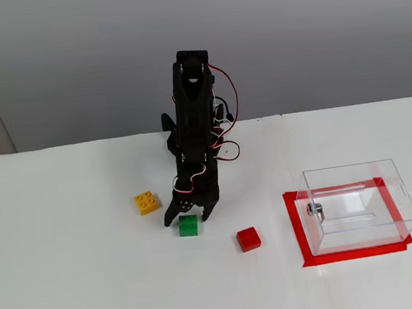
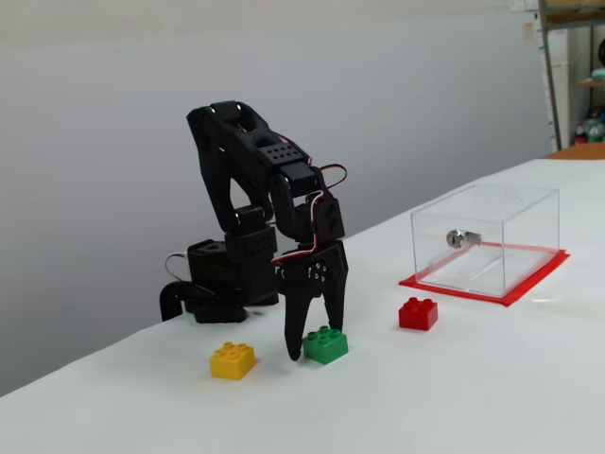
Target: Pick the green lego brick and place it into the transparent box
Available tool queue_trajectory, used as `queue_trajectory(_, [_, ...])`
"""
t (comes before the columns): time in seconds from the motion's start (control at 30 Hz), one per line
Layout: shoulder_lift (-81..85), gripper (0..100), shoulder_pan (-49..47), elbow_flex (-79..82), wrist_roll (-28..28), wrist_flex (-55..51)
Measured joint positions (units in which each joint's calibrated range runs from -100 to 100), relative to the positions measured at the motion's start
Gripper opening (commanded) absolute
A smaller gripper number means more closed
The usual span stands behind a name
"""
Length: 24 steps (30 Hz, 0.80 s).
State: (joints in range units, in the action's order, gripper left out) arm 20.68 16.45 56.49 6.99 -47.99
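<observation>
**Claw spread over the green brick**

We see the gripper [image 2: 317, 345] released, its two fingers spread on both sides of the green lego brick [image 2: 325, 345], not yet clenched on it. The brick lies on the white table [image 1: 80, 286], between the yellow brick [image 1: 146, 202] at its left and the red brick [image 1: 249, 238] at its right. The transparent box [image 1: 357, 205] stands well apart at the right, on red tape [image 1: 296, 226]. The near table is free; a grey wall [image 1: 70, 58] closes the far side.

My workplace: a lab or workshop bench, shown by the white counter [image 1: 72, 286], plain grey wall [image 1: 311, 33] and storage shelving [image 2: 575, 71].
</observation>
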Motion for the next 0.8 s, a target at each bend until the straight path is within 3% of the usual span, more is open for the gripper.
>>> queue_trajectory(0.57, [-1.9,34,1.1,-0.1,0.0,4.8])
queue_trajectory(0.8, [-1.9,12,1.1,-0.1,0.0,4.8])
